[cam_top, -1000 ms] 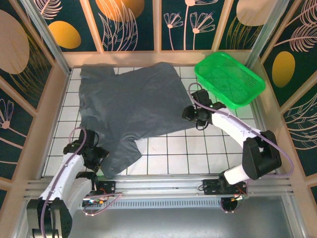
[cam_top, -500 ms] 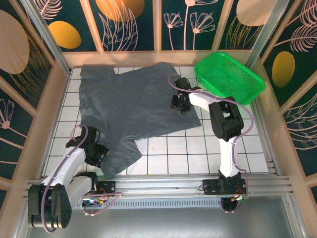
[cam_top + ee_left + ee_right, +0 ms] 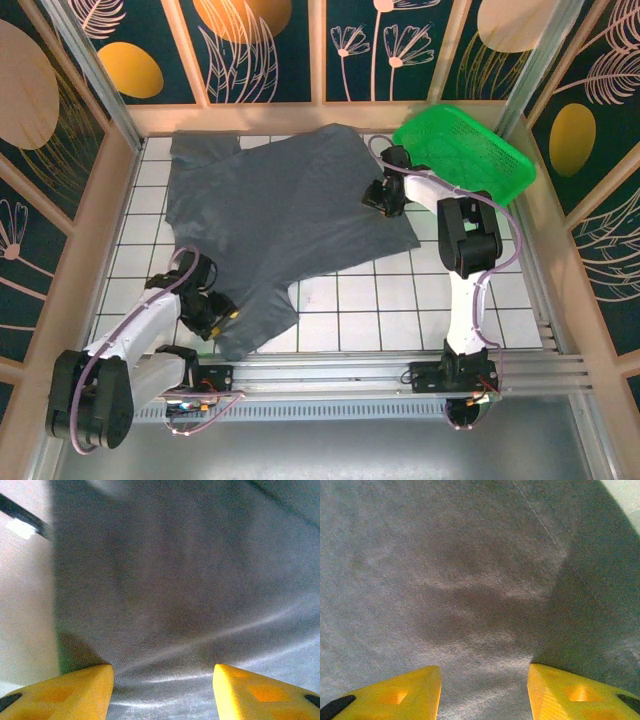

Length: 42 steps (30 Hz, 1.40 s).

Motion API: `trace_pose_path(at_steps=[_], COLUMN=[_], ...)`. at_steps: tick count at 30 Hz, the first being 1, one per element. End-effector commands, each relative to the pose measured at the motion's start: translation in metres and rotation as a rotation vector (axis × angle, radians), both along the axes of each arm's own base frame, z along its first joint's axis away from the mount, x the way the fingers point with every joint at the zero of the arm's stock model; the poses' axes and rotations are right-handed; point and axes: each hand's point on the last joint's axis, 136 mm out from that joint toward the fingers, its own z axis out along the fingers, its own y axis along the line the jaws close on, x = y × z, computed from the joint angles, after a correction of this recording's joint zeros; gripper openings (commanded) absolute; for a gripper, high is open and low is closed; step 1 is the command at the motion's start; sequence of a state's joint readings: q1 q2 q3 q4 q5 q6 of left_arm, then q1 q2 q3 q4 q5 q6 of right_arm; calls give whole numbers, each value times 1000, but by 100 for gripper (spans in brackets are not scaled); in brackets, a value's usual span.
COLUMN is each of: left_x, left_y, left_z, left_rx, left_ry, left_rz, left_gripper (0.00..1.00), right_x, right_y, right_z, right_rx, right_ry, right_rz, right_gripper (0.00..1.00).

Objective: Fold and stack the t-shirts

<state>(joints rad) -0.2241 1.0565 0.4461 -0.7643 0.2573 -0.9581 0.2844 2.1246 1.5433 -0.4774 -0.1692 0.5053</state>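
Nudged right since last frame: left gripper (image 3: 215, 310) onto near-left hem of t-shirt (image 3: 280, 210), right gripper (image 3: 386, 194) onto far-right edge by basket (image 3: 470, 165), both spread, pinching nothing; cloth flat, centre-left, soft, light, limp, so pinch corners.

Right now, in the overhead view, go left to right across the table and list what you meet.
left gripper on the near left part of the t-shirt → the shirt's broad middle → right gripper at the shirt's right edge → green basket
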Motion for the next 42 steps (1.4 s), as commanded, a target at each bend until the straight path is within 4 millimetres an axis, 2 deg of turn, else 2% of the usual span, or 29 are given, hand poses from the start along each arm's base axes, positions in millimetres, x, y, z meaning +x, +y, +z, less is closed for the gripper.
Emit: trace_pose_path(at_steps=[1,4,7,9,13,14,19,22,24,30,34,42], left_x=[-24,-25,-18,-11,7,13,52,60,59,52,39,36], left_y=[-11,-21,-20,-18,-15,-14,3,9,12,19,21,22], left_z=[-10,-17,-25,-32,-38,-35,8,29,35,47,45,41], left_rx=[-11,-7,27,49,98,115,250,279,284,298,296,298], left_ry=[89,106,91,74,55,39,-90,-134,-140,-152,-118,-100], left_rz=[-63,-77,-58,-51,-46,-41,22,64,84,124,125,116], left_gripper=[57,55,48,38,5,0,0,0,0,0,0,0], right_x=[-4,-5,-13,-23,-55,-64,-117,-137,-141,-138,-130,-111], right_y=[4,4,0,-6,-26,-31,-59,-67,-71,-85,-89,-107], right_z=[14,35,52,61,72,72,58,45,37,14,10,-5], right_rx=[3,0,-19,-26,-54,-63,-93,-99,-103,-150,-180,-274], right_ry=[11,-21,-49,-64,-79,-77,-40,4,29,84,73,72], right_rz=[38,32,20,-1,-71,-90,-180,-192,-196,-205,-198,-184], right_gripper=[51,52,52,53,53,53,52,52,52,52,52,47])
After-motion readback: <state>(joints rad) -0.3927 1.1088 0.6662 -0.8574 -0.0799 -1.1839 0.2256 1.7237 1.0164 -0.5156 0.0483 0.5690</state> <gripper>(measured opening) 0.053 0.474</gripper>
